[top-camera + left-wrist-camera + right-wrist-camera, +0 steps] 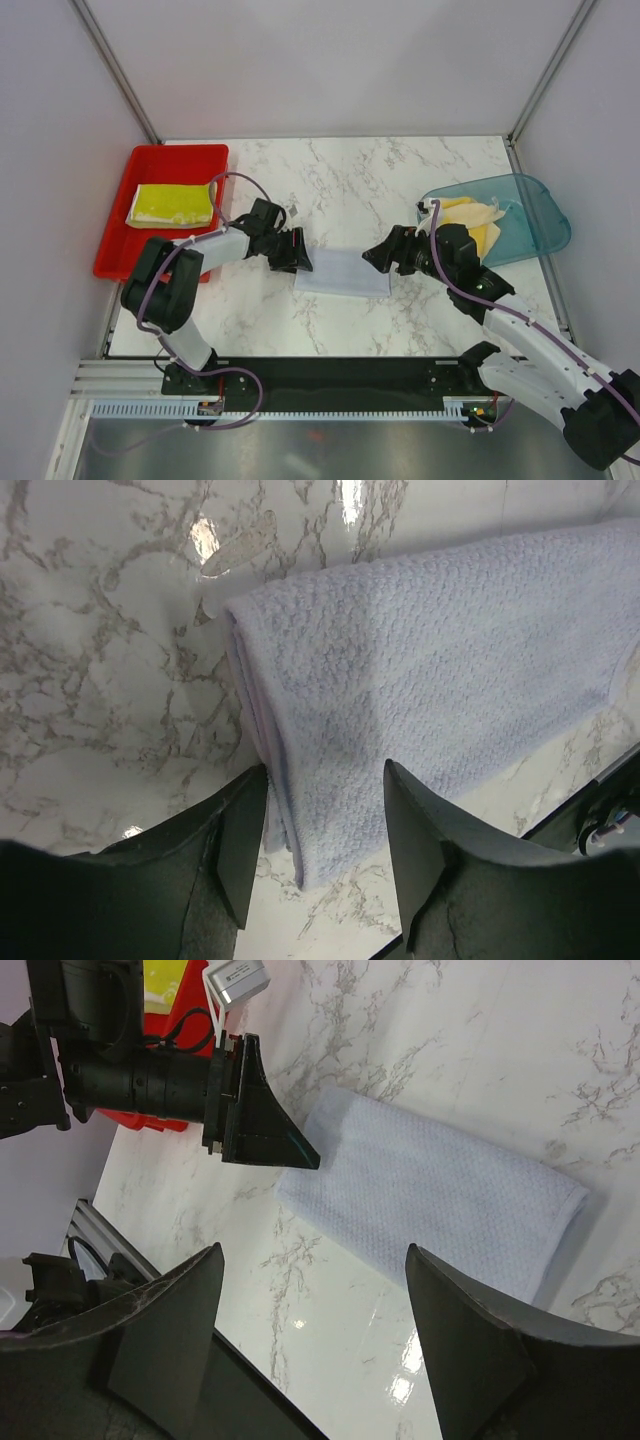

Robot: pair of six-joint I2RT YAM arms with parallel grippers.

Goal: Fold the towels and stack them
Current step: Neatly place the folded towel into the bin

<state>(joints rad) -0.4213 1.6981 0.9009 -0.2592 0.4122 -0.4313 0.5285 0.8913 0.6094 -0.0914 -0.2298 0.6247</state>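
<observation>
- Left gripper (325,780): 2 dark fingers spread apart, pinching nothing. The near folded corner of the towel lies on the table in the gap between them. Its layered edge runs just beside 1 finger.
- Right gripper (312,1260): 2 dark fingers spread wide, empty. The towel lies beyond the tips, apart from both.
- Pale grey-white waffle-textured cloth towel (343,271): folded into a flat rectangle, lying mid-table between the 2 grippers. The left gripper's tips are at its left end and the right gripper is just off its right end.
- White marble-patterned table (350,180): bears the towel and both containers.
- Red rectangular plastic tray (130,220): at the table's left edge, behind the left arm. It holds 1 folded yellow-green cloth towel (172,204).
- Translucent teal plastic bin (540,215): at the table's right side, behind the right gripper. It holds loose pale cream and yellow cloth towels (478,215), unfolded.
</observation>
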